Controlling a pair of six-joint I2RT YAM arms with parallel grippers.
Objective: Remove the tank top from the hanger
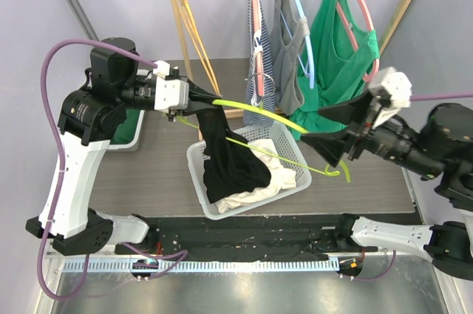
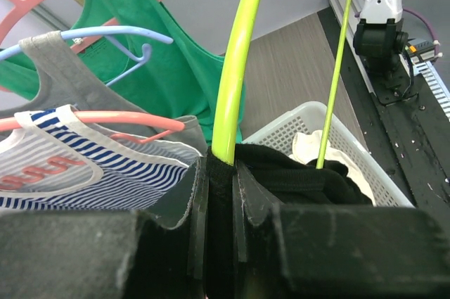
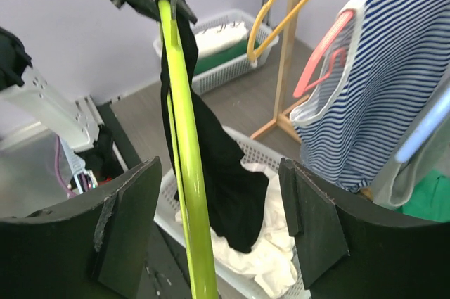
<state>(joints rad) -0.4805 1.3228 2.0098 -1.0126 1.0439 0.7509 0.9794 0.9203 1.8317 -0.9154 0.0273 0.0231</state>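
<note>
Left gripper (image 1: pixel 211 104) is clamped on the hanger (image 1: pixel 270 116) end, with the black tank top (image 1: pixel 229 162) strap pinched in too. The top dangles into the basket (image 1: pixel 194 175). Right gripper (image 1: pixel 325 128) is wide open, straddling the hanger. Risk: the pinched strap drags along, so the top never slides free.

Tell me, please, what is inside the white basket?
White cloth and the lower end of the black tank top, which hangs from the hanger. The floor of the basket beneath them is covered.

bare tabletop (image 1: pixel 159 173) left of basket (image 1: pixel 247 207); crowded rack (image 1: pixel 179 15) behind hanger (image 1: pixel 255 108)
</note>
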